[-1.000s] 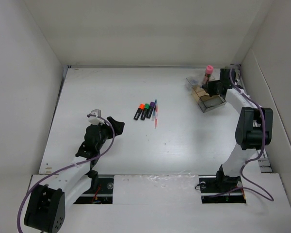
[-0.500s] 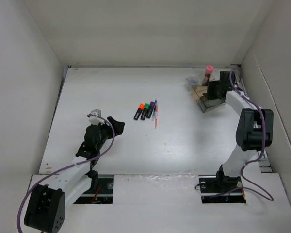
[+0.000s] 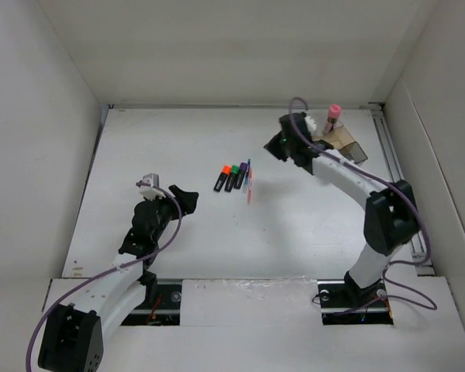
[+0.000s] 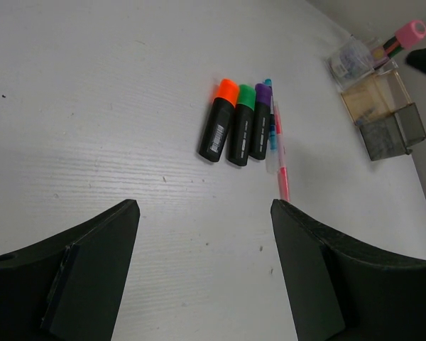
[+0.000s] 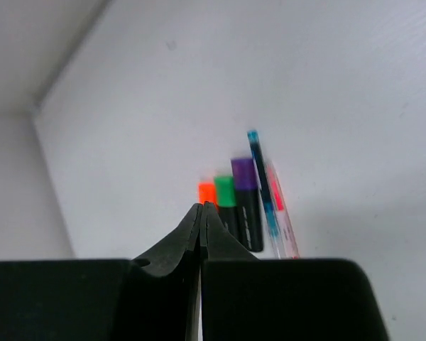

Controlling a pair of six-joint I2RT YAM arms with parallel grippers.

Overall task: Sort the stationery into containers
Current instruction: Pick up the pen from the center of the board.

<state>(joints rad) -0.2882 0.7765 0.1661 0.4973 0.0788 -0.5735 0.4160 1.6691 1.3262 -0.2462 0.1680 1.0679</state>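
readable text: none | orange-capped highlighter (image 4: pixel 219 122): white barcode-like patch, illegible | green-capped highlighter (image 4: pixel 241 129): white marks, illegible

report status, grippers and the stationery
Left gripper open, empty. Right gripper shut, empty, facing highlighters. Pens beside them, all outside box. Nothing in the way.

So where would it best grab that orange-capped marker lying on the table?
Probably from straight above, pinching across the black barrel of the orange-capped highlighter: it lies flat and its outer side is free, though the green-capped highlighter crowds the other side.
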